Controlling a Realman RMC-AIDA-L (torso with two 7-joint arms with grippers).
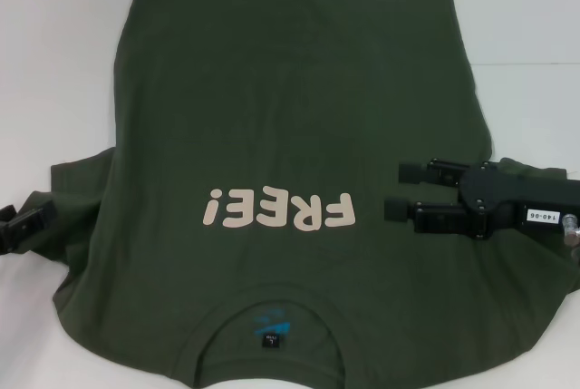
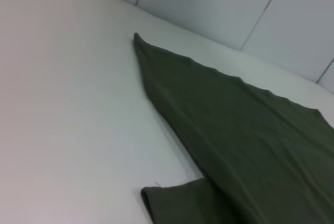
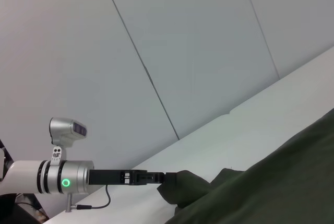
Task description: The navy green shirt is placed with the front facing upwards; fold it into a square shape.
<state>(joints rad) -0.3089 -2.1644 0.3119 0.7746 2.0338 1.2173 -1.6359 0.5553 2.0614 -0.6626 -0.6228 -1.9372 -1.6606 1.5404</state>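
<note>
The navy green shirt (image 1: 290,108) lies spread flat on the white table (image 1: 54,63), front up. Its collar (image 1: 272,303) is nearest me and the cream "FREE!" lettering (image 1: 276,209) reads upside down. My left gripper (image 1: 38,218) sits at the tip of the sleeve at the shirt's left edge. In the right wrist view, the left gripper (image 3: 160,178) is shut on that bunched, slightly raised sleeve (image 3: 180,185). My right gripper (image 1: 394,191) hovers open over the shirt near the right sleeve, fingers pointing left. The left wrist view shows the shirt's side edge (image 2: 250,140).
White table surface (image 2: 68,104) extends to the left of and beyond the shirt. Pale wall panels (image 3: 209,51) stand behind the table. A blue logo (image 1: 272,324) and black tag (image 1: 270,342) sit inside the collar.
</note>
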